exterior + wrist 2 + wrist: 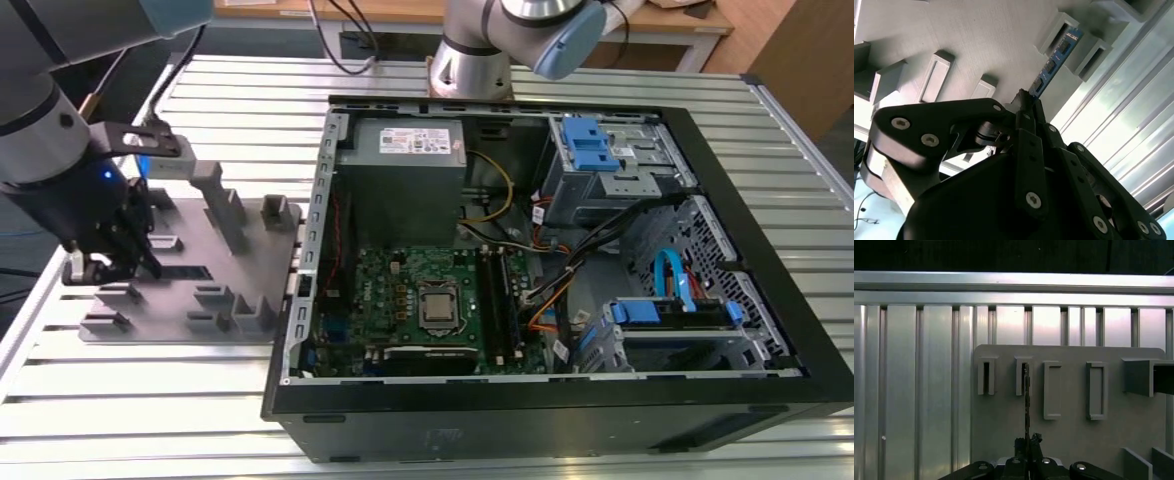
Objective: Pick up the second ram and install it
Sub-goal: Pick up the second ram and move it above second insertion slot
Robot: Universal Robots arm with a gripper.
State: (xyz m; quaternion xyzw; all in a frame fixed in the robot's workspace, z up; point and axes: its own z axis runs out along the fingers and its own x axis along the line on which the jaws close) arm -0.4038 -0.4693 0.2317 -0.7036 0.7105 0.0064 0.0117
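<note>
The second ram is a thin blue-green stick with black chips. Its far end is in the air, clear of the slots of a grey fixture block. Seen edge-on in the first wrist view, the second ram runs from in front of the second slot toward my fingers. My gripper is shut on the near end of the stick, also seen at the gripper. In the exterior view my gripper hangs over the left part of the grey fixture plate.
An open computer case lies at the exterior view's right of the plate, with the motherboard and its memory slots facing up. Loose cables and a blue drive cage fill its right half. Everything rests on a ribbed aluminium table.
</note>
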